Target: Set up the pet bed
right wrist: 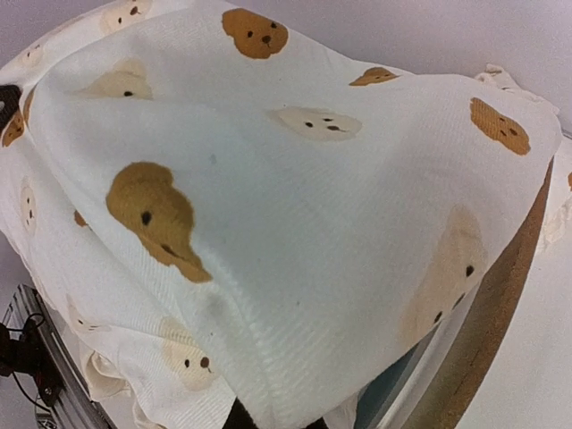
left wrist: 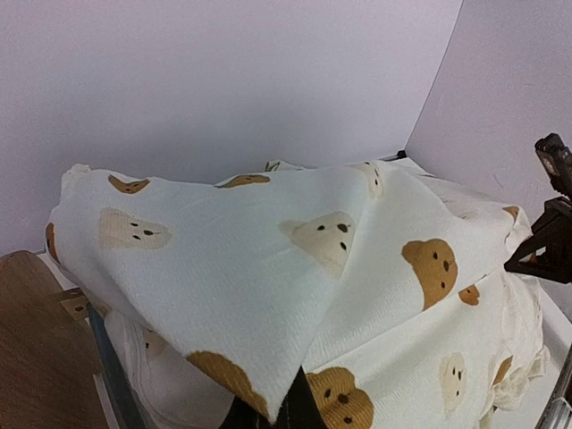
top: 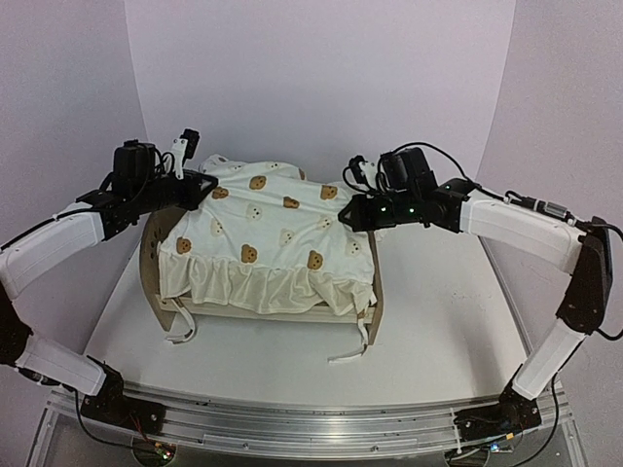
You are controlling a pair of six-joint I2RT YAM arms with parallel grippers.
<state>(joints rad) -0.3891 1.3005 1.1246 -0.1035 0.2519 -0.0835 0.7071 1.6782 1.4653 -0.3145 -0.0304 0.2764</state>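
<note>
Nearest the arm bases, bare table (top: pixel 448 321) lies in front of the pet bed (top: pixel 378 292), which stands mid-table with its long side toward the bases and a wooden end board at left and right. White ties (top: pixel 180 334) dangle from the bed's near corners onto the table. Over the bed lies the cream bear-print bedding (top: pixel 273 238), its ruffle hanging down the bed's near side. At the bed's far left corner the left hand (top: pixel 200 190) is closed on a pinch of the bedding. At the far right corner the right hand (top: pixel 348 212) is likewise clamped on the cloth. The frame looks stiff and light, likely to slide if the cloth is tugged, and is best held by an end board. The bedding is soft and limp, best taken by corners or hem.
</note>
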